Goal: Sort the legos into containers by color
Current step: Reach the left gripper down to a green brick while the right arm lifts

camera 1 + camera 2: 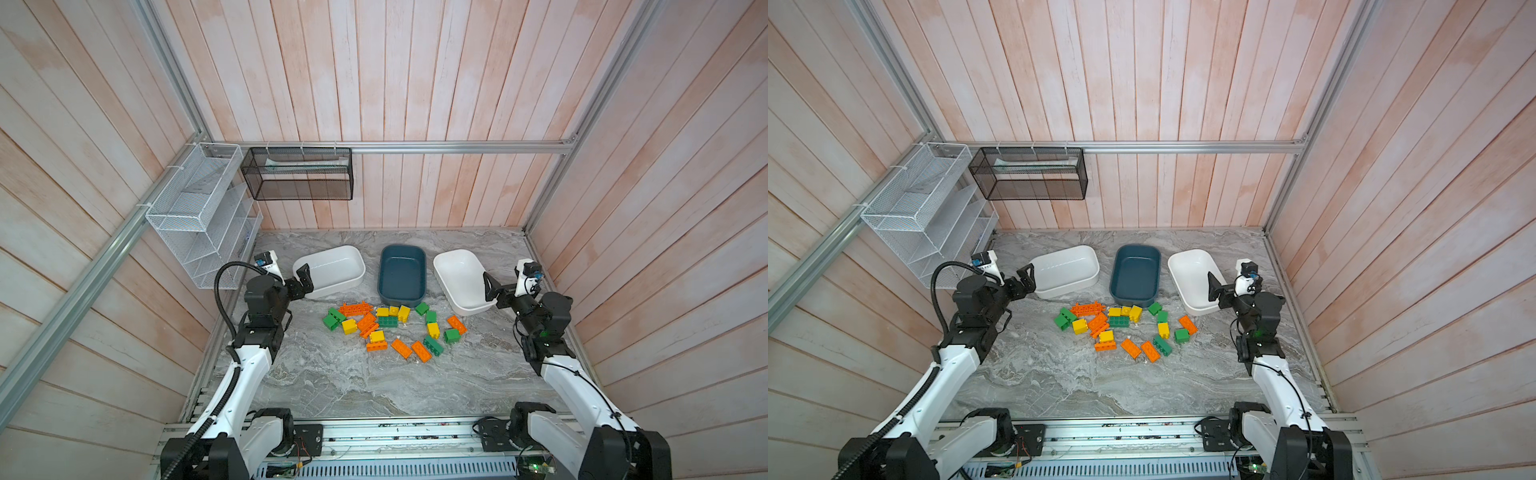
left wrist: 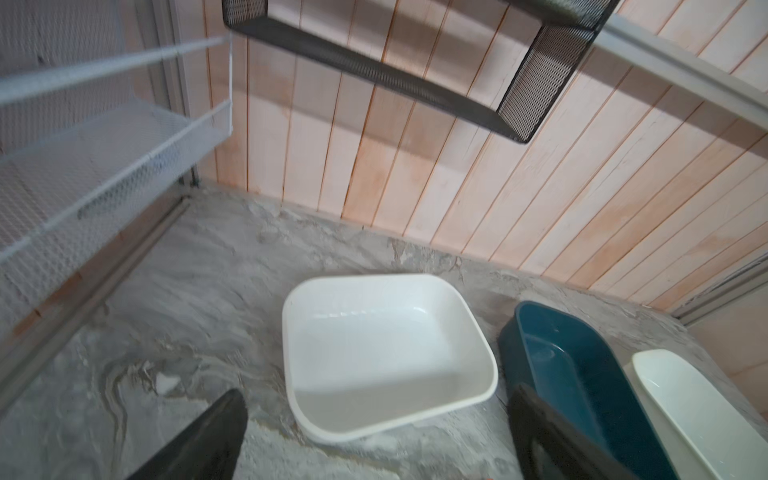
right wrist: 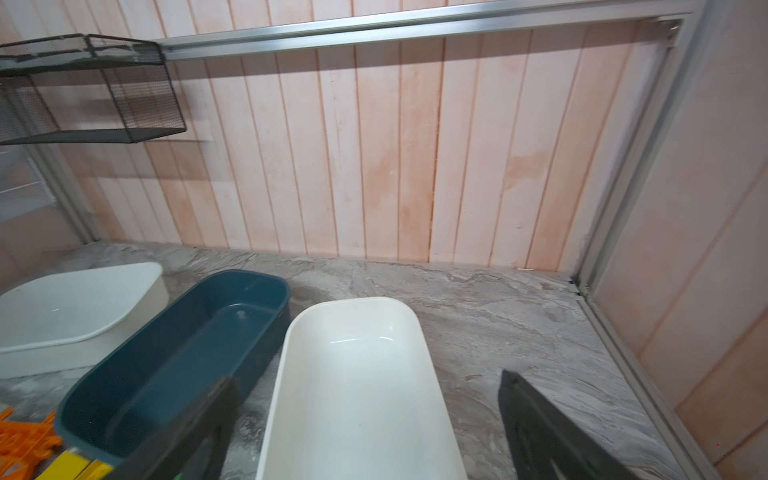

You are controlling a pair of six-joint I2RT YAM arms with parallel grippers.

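Note:
The legos (image 1: 390, 328) (image 1: 1125, 328) lie in a loose pile of orange, yellow and green bricks mid-table, in front of the containers. There are three empty containers in a row: a white tub (image 1: 332, 266) (image 2: 374, 340), a dark teal tub (image 1: 402, 270) (image 3: 187, 353) and another white tub (image 1: 459, 274) (image 3: 357, 324). My left gripper (image 1: 304, 277) (image 2: 376, 390) hovers open at the near left corner of the left white tub. Over the near right end of the right white tub, my right gripper (image 1: 489, 286) (image 3: 368, 377) stands open. Neither holds anything. Orange and yellow legos (image 3: 25, 436) show at the edge of the right wrist view.
A white wire mesh rack (image 1: 199, 216) hangs on the left wall just behind my left arm. A black mesh basket (image 1: 299, 174) hangs on the back wall above the table. Wooden walls and aluminium frame rails close in the marble table (image 1: 374, 382) on three sides.

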